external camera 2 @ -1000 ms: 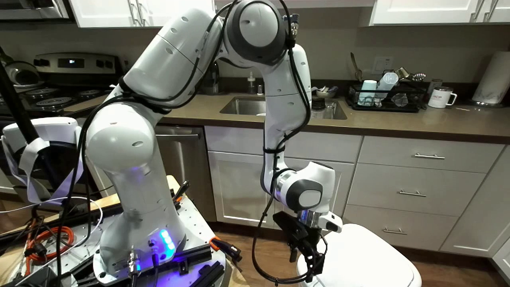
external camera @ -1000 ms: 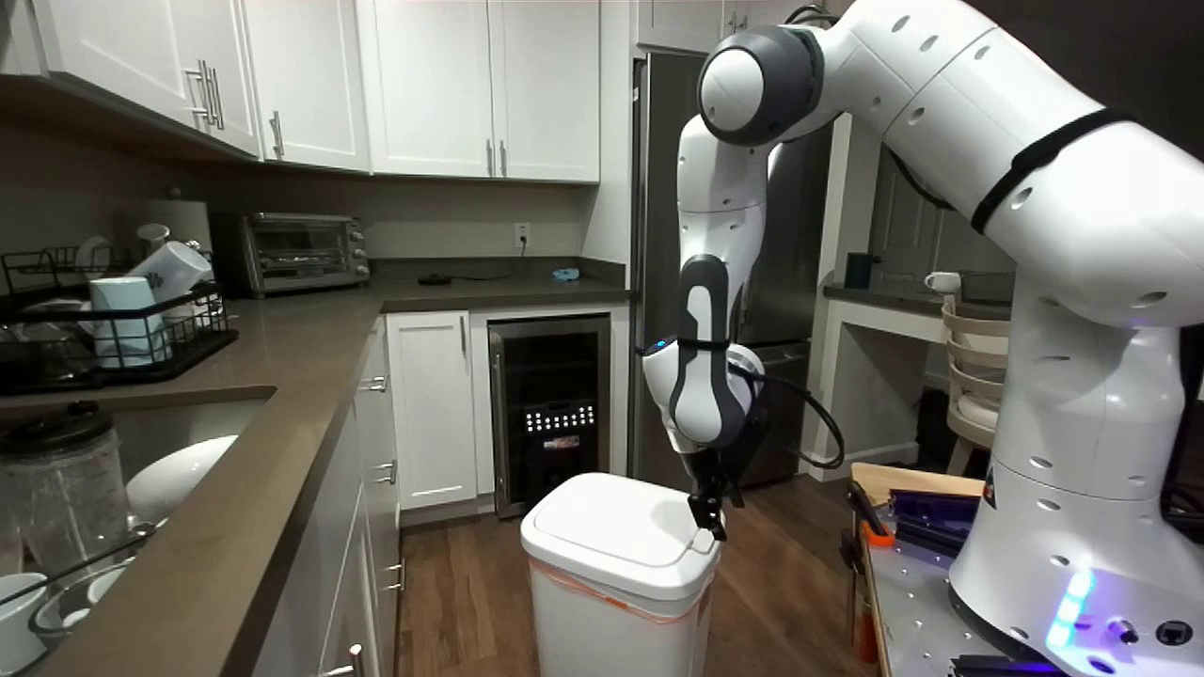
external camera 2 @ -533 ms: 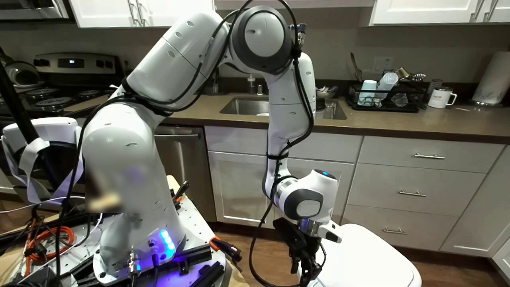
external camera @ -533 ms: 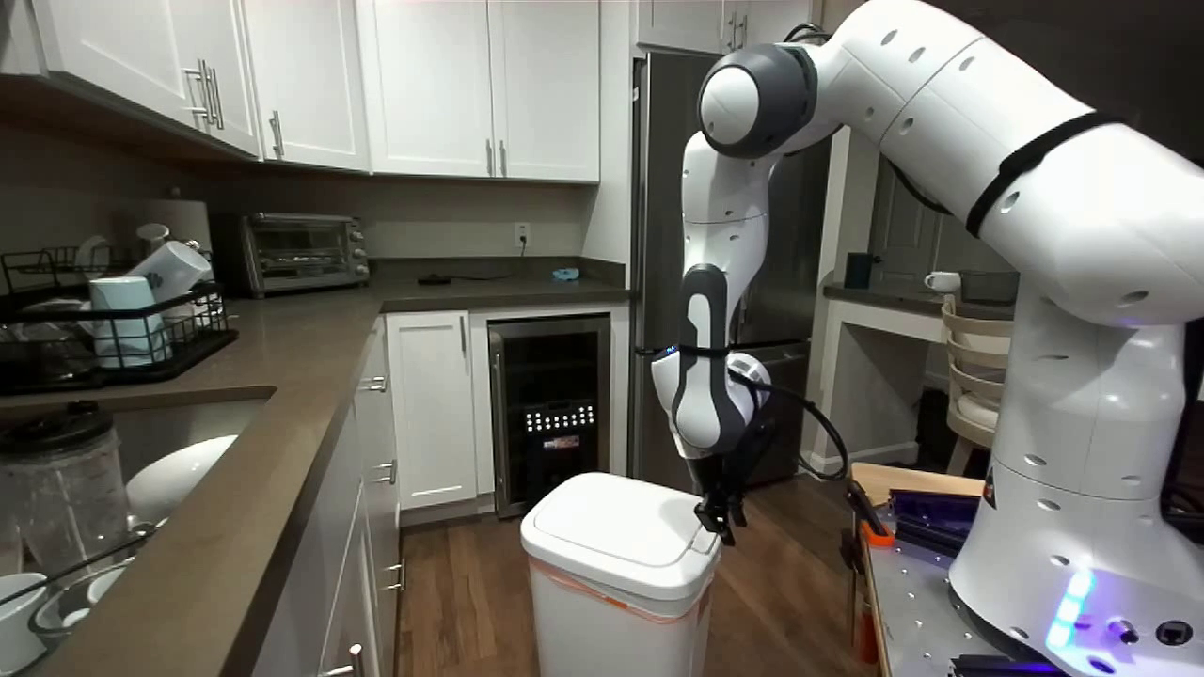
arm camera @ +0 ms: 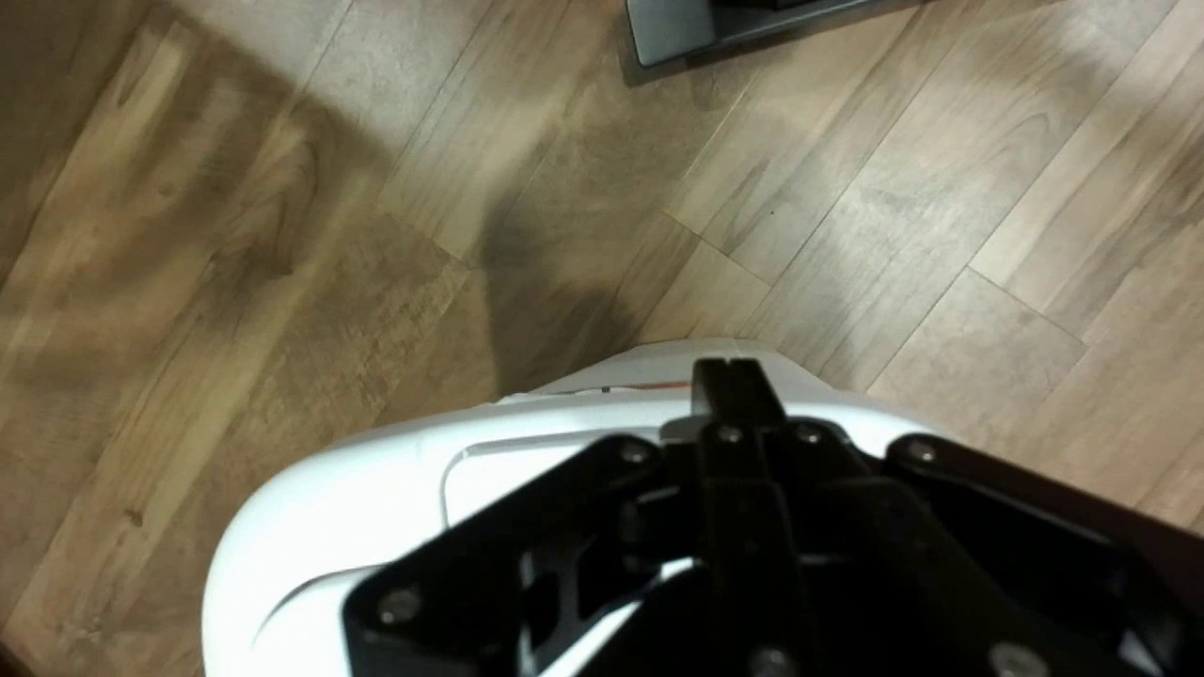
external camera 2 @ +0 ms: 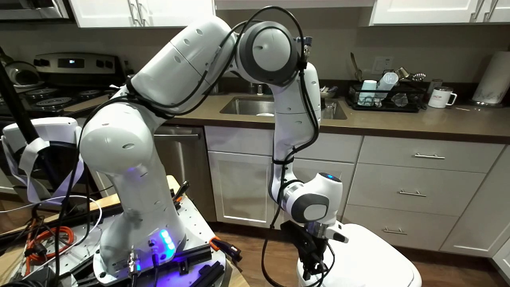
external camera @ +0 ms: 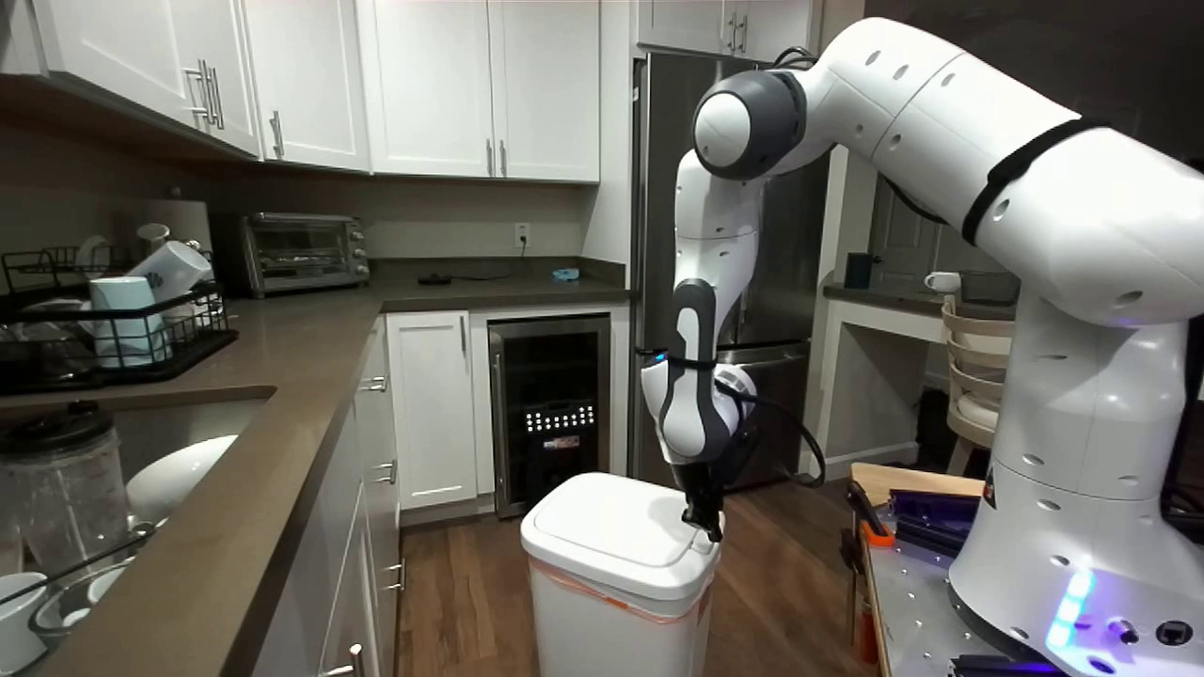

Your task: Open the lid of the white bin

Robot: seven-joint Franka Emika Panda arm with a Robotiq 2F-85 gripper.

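Note:
The white bin (external camera: 616, 625) stands upright on the floor, its lid (external camera: 611, 517) lying flat within the wider rim. In an exterior view, my gripper (external camera: 704, 534) points down over the rim's edge on the robot's side. The lid (external camera 2: 370, 255) also shows beside the gripper from another angle. From the wrist, the black fingertips (arm camera: 712, 390) meet with nothing between them, above the rim (arm camera: 282, 508). Left of them is a small inset panel (arm camera: 489, 480) in that rim. Whether the fingertips touch the bin cannot be told; the gripper's body hides much of the lid.
A brown counter (external camera: 310, 395) with white drawers runs along one side of the bin. On the other side is the robot's metal table (external camera: 926, 602), with an orange-handled tool (external camera: 875, 531) at its edge. A cable (external camera 2: 265, 255) hangs in a loop beside the gripper.
My gripper's fingers, spread apart a second ago, have come together. The arm's elbow has sunk, and the gripper has shifted a little over the bin's edge. Bin and lid stay as they were.

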